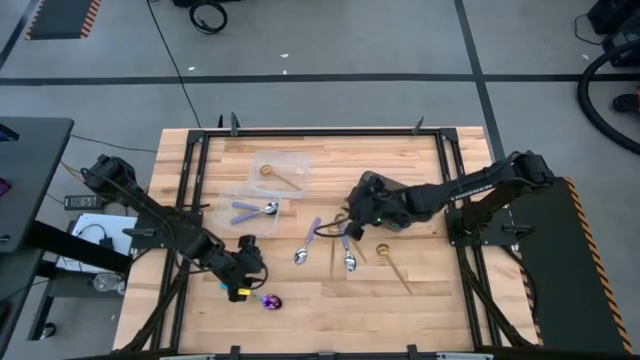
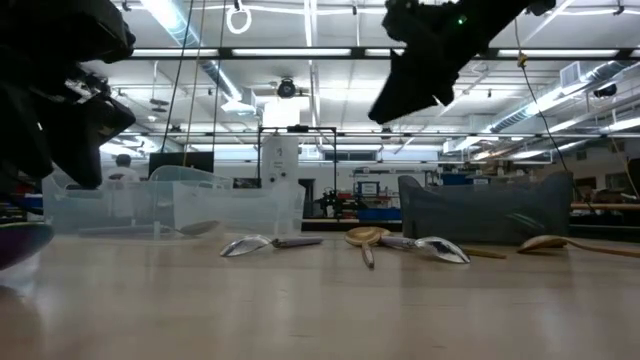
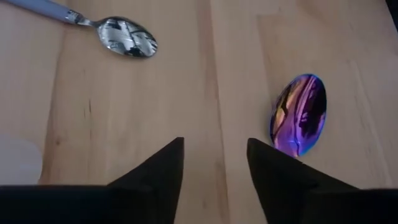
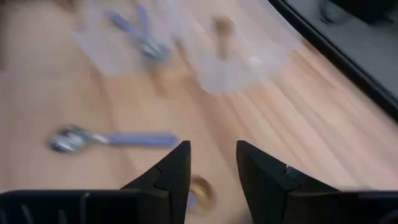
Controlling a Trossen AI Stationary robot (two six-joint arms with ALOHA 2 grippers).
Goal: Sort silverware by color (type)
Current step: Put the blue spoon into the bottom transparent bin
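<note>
Low near the bench's front-left corner, the left gripper (image 3: 212, 163) hung with its fingers spread and nothing between them, just beside an iridescent blue-purple spoon (image 3: 299, 115) lying on the wood. Toward the bench's middle, the right gripper (image 4: 211, 167) hovered with its fingers parted and empty above loose silver spoons (image 1: 303, 250) and a gold spoon (image 1: 390, 260). Two clear containers (image 1: 281, 167) toward the back edge held a gold and two silver spoons.
</note>
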